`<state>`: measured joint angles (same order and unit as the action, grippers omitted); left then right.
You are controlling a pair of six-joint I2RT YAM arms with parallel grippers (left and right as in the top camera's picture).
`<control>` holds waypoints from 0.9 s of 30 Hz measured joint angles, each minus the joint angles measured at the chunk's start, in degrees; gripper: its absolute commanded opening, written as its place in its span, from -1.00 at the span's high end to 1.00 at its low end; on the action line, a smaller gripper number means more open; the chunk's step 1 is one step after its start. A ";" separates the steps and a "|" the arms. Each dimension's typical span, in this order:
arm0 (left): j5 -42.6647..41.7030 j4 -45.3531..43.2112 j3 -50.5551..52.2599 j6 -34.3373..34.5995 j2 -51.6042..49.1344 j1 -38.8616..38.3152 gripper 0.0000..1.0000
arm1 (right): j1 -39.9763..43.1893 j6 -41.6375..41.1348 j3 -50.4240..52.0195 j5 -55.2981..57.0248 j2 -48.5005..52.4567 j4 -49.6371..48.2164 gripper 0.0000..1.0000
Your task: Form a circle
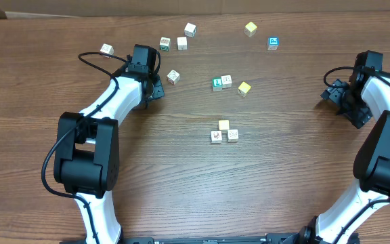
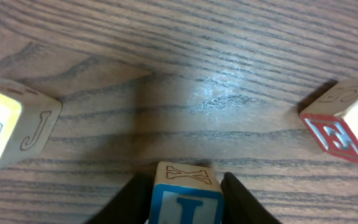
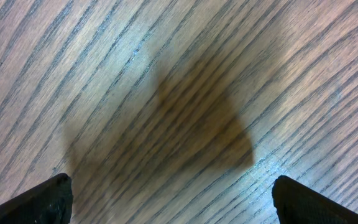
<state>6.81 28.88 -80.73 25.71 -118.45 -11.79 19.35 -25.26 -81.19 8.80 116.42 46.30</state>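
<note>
- Gripping the blue cube (image 2: 186, 200), the left gripper (image 2: 187, 186) had its fingers pressed on both sides of it, left of the middle of the table (image 1: 283, 190).
- The right gripper (image 3: 179, 202) stood wide apart over bare wood at the right and held nothing.
- The circle (image 1: 224, 132) lay near the middle of the table. It was only three touching cubes, so I judged it not yet a ring.
- The blue cube could twist or slip on the lift if the fingers held it only by its edges.
- The J cube (image 2: 11, 134) on the left and the E cube (image 2: 347, 130) on the right lay near, so a sideways swing could knock them.
- A careless set-down could push the three cubes apart.
- Count: three cubes in the circle, ten loose cubes (image 1: 244, 88), and one held blue cube, which I could not find in the overhead view. There were two grippers.
</note>
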 measured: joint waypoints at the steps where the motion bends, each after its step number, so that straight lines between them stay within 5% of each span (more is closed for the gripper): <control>1: 0.00 -0.09 0.00 -0.09 0.00 0.00 0.56 | 0.00 0.00 0.00 0.00 0.00 0.00 -1.00; 3: 0.00 -0.15 -0.09 -0.26 0.00 0.00 0.53 | 0.00 -0.02 0.00 0.00 0.00 0.00 -1.00; 5: 0.00 -0.17 -0.09 -0.28 0.02 0.00 0.28 | 0.00 0.00 0.00 0.00 0.00 0.00 -1.00; 9: -0.20 -0.15 -0.09 -0.37 0.00 0.00 0.19 | 0.00 0.00 0.00 0.00 0.00 0.00 -1.00; 27: -0.85 0.37 -0.17 -0.42 0.00 0.00 0.10 | 0.00 0.00 0.00 0.00 0.00 -0.02 -1.00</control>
<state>5.96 29.26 -80.90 25.30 -118.45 -11.79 19.35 -25.26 -81.19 8.80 116.42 46.28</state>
